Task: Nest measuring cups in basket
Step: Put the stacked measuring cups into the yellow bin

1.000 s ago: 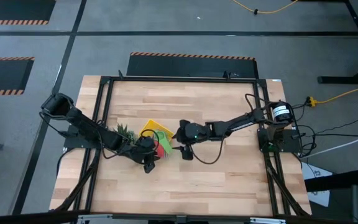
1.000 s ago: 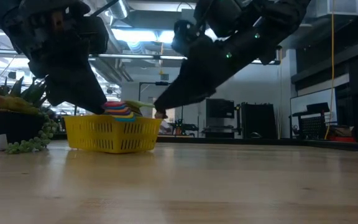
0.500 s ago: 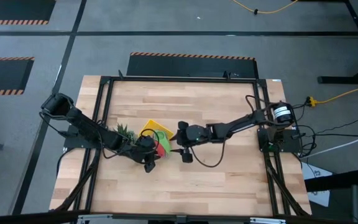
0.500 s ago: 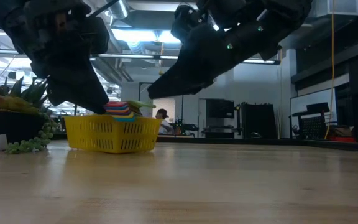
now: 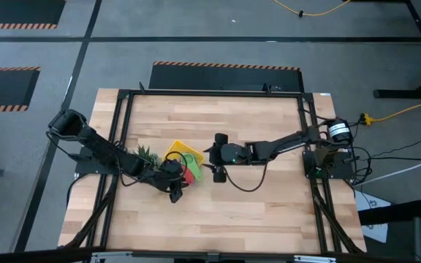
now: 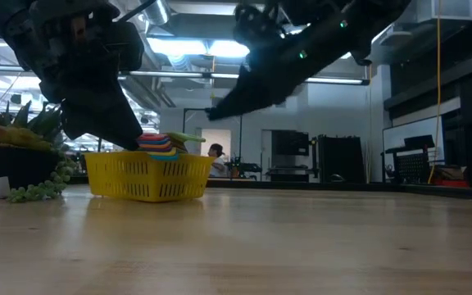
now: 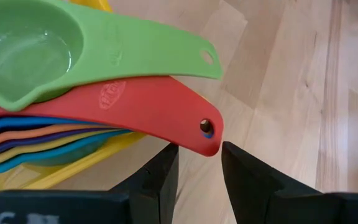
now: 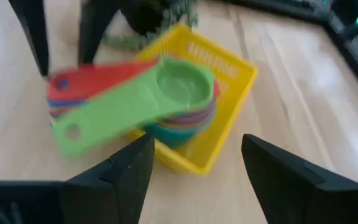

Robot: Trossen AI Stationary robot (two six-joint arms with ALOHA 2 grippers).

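Right wrist view shows the measuring cups (image 8: 160, 99) nested in one stack inside the basket (image 8: 229, 118), green cup on top, red beneath it, then orange, purple, yellow and blue layers, with the handles fanning out over the basket's wall. The basket sits on the counter (image 5: 254, 212), with a small spiky plant (image 5: 146, 155) just beside it. The left end effector (image 7: 199, 168) is just beside the handle ends, its two fingers set narrowly apart and holding nothing, the tip of the red handle lying just ahead of the gap between them. The right end effector (image 8: 194, 165) hangs above the counter near the basket's other side, apart from the stack, its fingers spread wide and empty. In the low view the stack rises above the basket's rim, the left arm close over it and the right arm raised clear.
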